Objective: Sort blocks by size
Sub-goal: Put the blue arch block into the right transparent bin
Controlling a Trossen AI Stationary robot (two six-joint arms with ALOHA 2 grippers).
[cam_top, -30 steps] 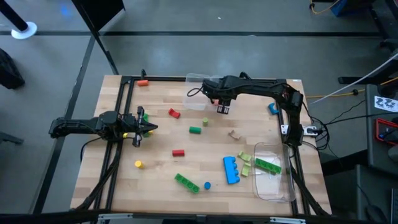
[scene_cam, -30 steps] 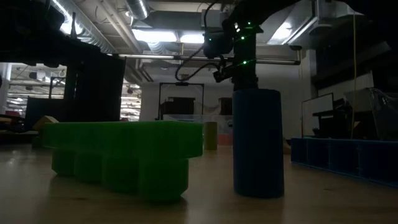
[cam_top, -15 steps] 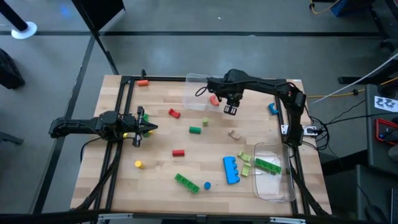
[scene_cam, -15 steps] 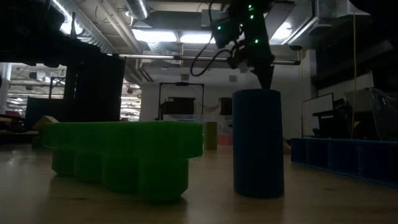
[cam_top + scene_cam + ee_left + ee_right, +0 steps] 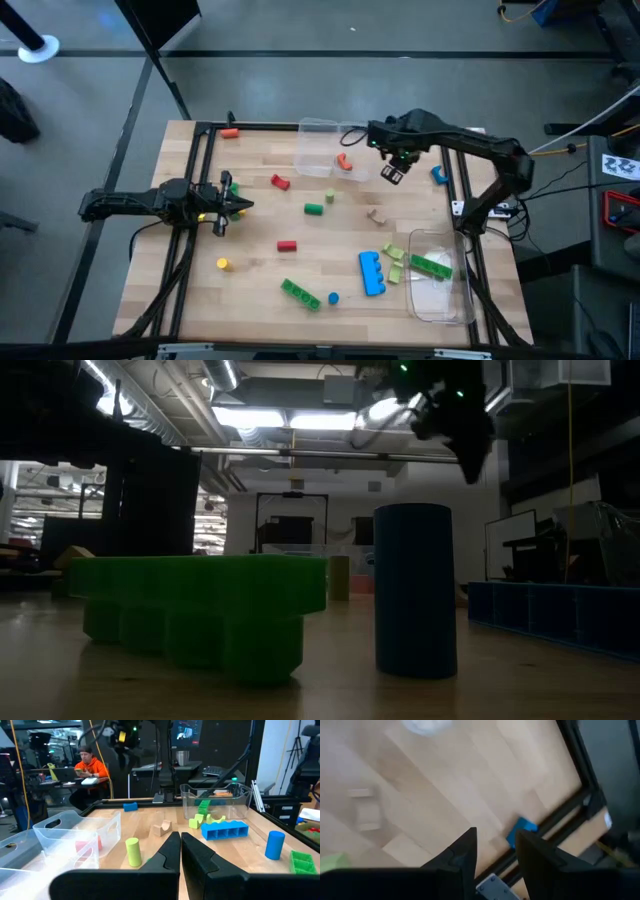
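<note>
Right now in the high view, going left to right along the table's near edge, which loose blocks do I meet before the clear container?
Yellow cylinder → green studded brick → small blue cylinder → blue studded brick → clear container.

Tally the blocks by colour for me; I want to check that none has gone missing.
Red blocks: 4
Blue blocks: 3
Green blocks: 3
Lime blocks: 3
Yellow blocks: 1
Tan blocks: 1
Total: 15, leaving out coloured bits beside the left gripper, too hidden to tell.
</note>
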